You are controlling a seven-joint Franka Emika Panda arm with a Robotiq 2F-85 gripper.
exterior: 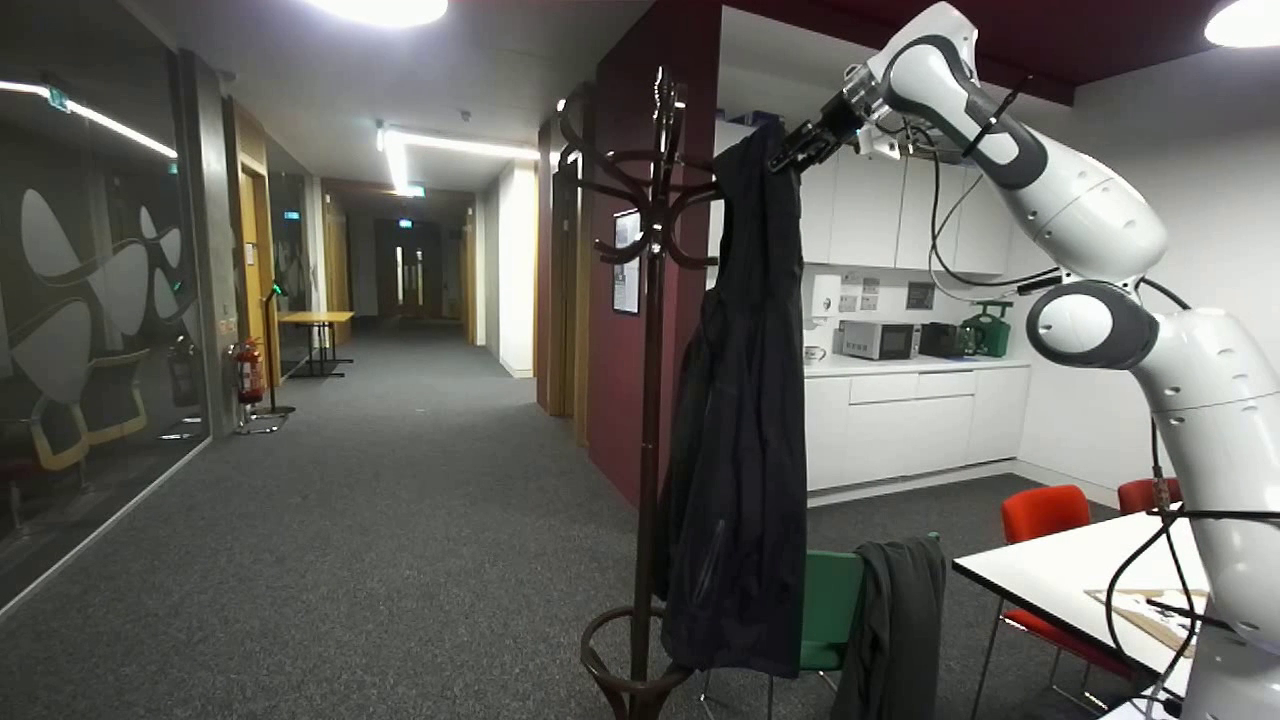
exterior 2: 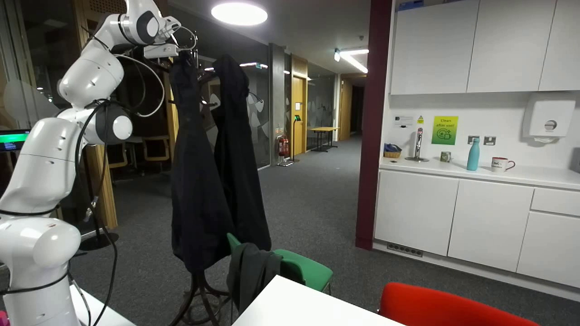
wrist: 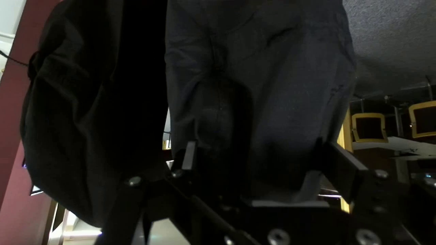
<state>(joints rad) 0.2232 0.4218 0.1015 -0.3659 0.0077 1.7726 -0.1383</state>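
One dark coat [exterior: 750, 430], long, creased, hanging

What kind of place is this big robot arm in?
Probably a shared kitchen corner in an office building: there's a microwave on the counter, a green sign saying "Clean after use!", and a long corridor right beside it.

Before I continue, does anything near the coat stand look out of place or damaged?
I see no damage. Perhaps the dark grey garment looks misplaced: it drapes over the green chair, while two dark coats hang from the coat stand.
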